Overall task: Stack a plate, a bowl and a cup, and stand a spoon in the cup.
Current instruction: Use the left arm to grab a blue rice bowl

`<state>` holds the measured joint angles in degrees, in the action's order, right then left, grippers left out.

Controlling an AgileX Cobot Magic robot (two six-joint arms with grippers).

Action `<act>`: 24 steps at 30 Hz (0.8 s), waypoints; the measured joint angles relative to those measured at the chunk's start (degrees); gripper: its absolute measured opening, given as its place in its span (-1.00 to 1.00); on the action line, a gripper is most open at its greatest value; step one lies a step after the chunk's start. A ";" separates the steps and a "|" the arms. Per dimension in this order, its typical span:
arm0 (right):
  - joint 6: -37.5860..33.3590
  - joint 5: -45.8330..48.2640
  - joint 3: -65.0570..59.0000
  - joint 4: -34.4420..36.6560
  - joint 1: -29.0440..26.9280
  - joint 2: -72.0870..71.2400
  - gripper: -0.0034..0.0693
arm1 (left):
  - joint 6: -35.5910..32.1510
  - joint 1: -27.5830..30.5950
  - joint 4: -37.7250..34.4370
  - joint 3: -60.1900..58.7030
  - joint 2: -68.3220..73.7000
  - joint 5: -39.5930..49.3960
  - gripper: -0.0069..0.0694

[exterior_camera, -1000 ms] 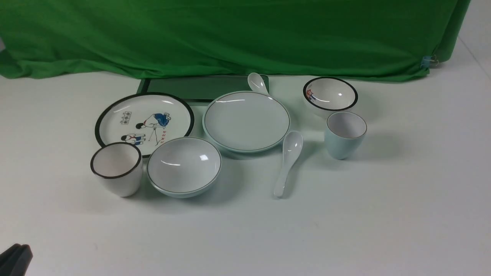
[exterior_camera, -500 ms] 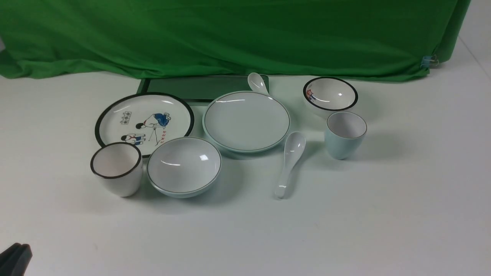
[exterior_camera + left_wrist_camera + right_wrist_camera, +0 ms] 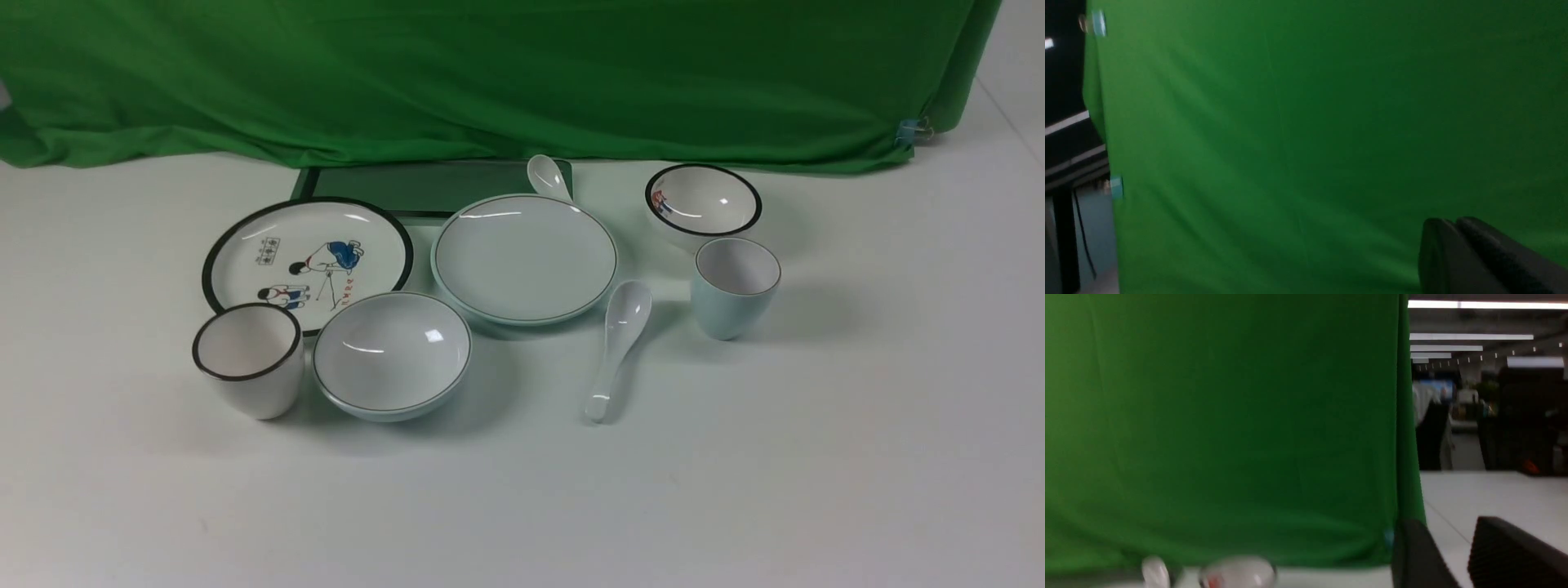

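The desk (image 3: 522,506) carries every item, none stacked yet. The plate (image 3: 524,259) lies flat at centre. It is rigid glazed ceramic, likely the heaviest piece, and is best left as the base. The bowl (image 3: 392,353) sits just beside it, nearer the robot and to the left. It looks slick and brittle, so grip across the rim wall and set it down gently. The cup (image 3: 735,286) stands upright right of the plate; pinch one side of its rim. The spoon (image 3: 614,347) lies between plate and cup; take the handle mid-length. The left pincer (image 3: 1453,223) is pressed together; the right pincer (image 3: 1447,526) is spread and empty. Compared with the earlier frame, the dark pincer tip at the front view's lower left corner is gone and the spoon has turned slightly
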<state>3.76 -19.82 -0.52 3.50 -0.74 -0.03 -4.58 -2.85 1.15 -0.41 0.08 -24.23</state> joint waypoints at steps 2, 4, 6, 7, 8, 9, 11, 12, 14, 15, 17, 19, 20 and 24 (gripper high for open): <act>5.39 -6.88 0.00 0.06 0.00 0.00 -0.24 | 5.11 0.00 0.29 0.00 0.00 -9.51 -0.89; 7.16 -10.43 0.00 0.06 0.00 0.43 -0.26 | 9.59 0.00 -0.18 0.08 0.00 -16.06 -0.89; 7.37 -10.57 0.64 0.06 0.00 1.93 -0.37 | 12.31 0.00 -0.39 2.02 0.43 -15.97 -0.89; 7.31 -10.36 0.85 0.06 0.00 1.94 -0.39 | 12.31 0.00 -0.39 2.45 0.44 -15.63 -0.89; 6.59 -8.34 3.56 0.06 0.00 4.53 -0.58 | 13.25 0.00 -0.08 8.02 2.66 -10.36 -0.89; 6.01 -7.14 5.95 0.06 0.00 6.09 -0.71 | 13.25 0.00 0.48 11.16 4.26 -7.07 -0.89; 3.94 -4.67 11.14 0.06 0.00 11.15 -0.83 | 12.88 0.00 1.78 19.26 9.78 1.61 -0.89; 3.68 -4.29 11.65 0.06 0.00 12.31 -0.83 | 12.67 0.00 1.91 20.76 11.08 2.39 -0.89; -0.46 -2.71 17.17 0.00 0.00 19.94 -0.87 | 11.58 0.00 3.19 28.01 20.06 9.13 -0.89; -1.06 -2.58 17.49 0.00 0.00 21.27 -0.87 | 11.58 0.00 3.20 28.89 21.62 9.66 -0.89; -4.58 -2.58 20.34 0.00 0.00 30.41 -0.87 | 13.28 0.00 3.50 33.14 32.29 12.29 -0.89; -5.22 -2.15 20.88 0.00 0.00 34.12 -0.87 | 14.53 0.00 3.56 34.47 36.39 13.91 -0.89; -5.42 -0.11 21.78 0.00 0.00 40.07 -0.87 | 16.53 -0.47 3.56 36.85 42.68 17.54 -0.89; -3.76 19.11 29.64 -0.06 1.51 53.50 -0.87 | 17.05 -3.93 2.38 44.61 56.74 34.57 -0.88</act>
<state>0.00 -0.71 29.12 3.44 0.77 53.47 12.46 -6.77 3.53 44.20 56.83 10.34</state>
